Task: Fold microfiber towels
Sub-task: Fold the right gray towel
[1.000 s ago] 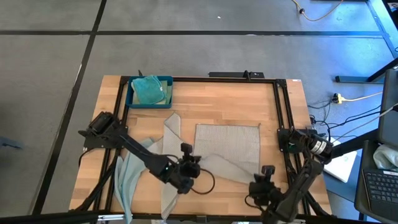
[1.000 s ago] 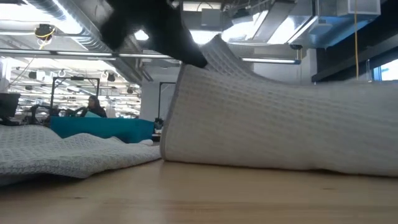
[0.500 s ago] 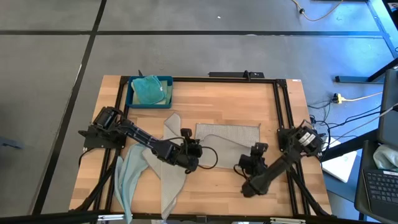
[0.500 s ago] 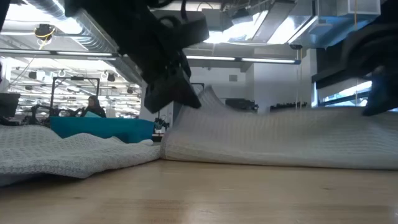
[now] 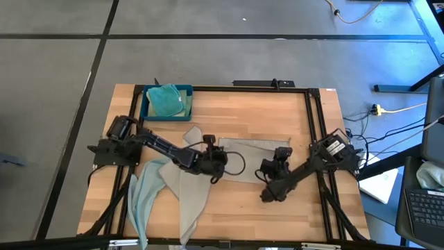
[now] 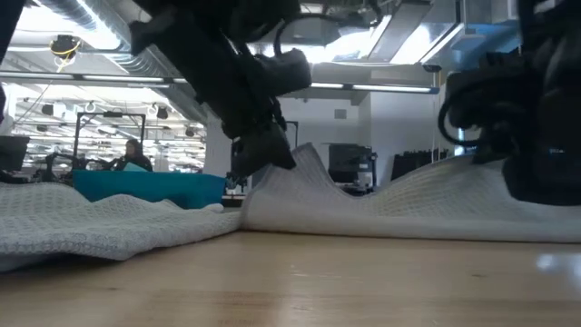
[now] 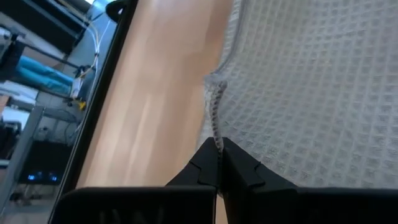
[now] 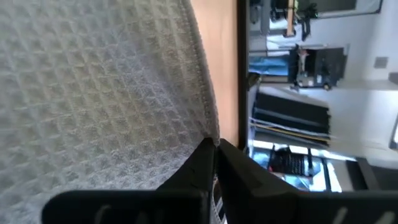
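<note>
Now both pinched on the grey towel: left gripper and right gripper clamp its corners; carry them level onto its far edge.

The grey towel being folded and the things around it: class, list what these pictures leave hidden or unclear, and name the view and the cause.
- Grey towel, high view: its left and right ends are partly covered by the left hand and the right hand.
- Blue tray, high view: the teal towel hides the tray's floor.
- Towels at the front left, high view: overlapping and cut off by the picture's bottom edge, so uncountable.
</note>
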Robot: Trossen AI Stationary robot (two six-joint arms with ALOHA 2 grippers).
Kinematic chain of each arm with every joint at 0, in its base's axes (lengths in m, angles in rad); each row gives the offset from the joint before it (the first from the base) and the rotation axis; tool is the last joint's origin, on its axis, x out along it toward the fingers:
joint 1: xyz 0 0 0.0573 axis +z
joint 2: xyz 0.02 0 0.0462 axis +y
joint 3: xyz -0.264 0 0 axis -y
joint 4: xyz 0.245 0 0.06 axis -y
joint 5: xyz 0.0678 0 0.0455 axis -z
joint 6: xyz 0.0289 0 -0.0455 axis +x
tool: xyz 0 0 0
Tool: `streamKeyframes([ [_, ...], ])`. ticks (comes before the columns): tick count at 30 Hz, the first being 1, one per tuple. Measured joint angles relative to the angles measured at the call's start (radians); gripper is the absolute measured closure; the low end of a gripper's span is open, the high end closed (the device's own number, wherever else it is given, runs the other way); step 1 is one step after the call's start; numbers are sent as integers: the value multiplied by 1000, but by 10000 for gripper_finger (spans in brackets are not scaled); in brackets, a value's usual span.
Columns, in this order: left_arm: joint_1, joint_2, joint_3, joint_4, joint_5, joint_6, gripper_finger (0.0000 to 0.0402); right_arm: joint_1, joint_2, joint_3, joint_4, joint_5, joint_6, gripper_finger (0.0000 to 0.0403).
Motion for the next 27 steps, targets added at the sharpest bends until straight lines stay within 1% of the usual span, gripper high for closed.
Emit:
streamKeyframes([
  [4,32,0,0,-3,28,0,401,-38,0,-49,19,3,3,385],
  [9,49,0,0,-3,75,-1,401,-64,0,-122,113,3,3,385],
  [12,54,0,0,-3,85,-7,401,-71,0,-158,158,11,3,383],
  [16,65,0,0,-3,91,-31,401,-73,-3,-175,170,35,6,382],
  [18,76,0,0,-7,127,-54,398,-73,-3,-176,168,55,21,381],
  [21,87,0,0,-8,174,-78,387,-73,-2,-165,174,67,25,381],
  [27,85,0,0,-20,178,-88,348,-50,-1,-149,179,74,24,381],
])
